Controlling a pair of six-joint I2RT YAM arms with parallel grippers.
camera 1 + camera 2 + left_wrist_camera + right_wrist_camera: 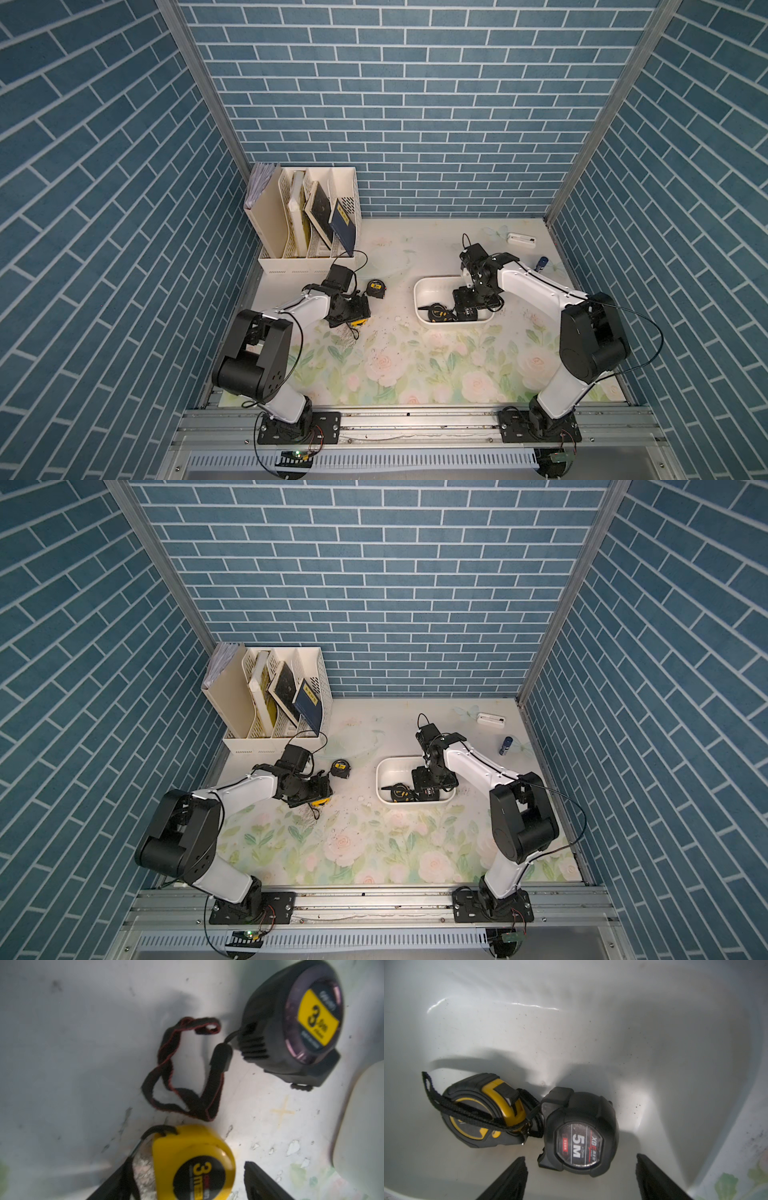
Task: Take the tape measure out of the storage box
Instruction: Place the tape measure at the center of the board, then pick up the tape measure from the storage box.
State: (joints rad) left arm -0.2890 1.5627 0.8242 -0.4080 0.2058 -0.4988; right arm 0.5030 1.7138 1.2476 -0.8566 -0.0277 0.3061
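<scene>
The white storage box (432,291) (390,771) sits right of centre on the flowered table. Two tape measures lie inside it. One is black marked 5M (581,1132). The other is black and yellow (481,1111) (436,311) with a strap. My right gripper (581,1180) (467,305) hangs open inside the box, its fingers either side of the 5M one and not touching it. My left gripper (190,1184) (353,316) is open over the table, left of the box. A yellow 3m tape measure (193,1165) (358,322) lies loose between its fingers.
A black 3m tape measure (295,1026) (376,288) with a black strap (187,1072) lies on the table beyond the left gripper. A cream file organizer (307,216) with books stands back left. A white device (520,240) and a small blue item (541,263) lie back right.
</scene>
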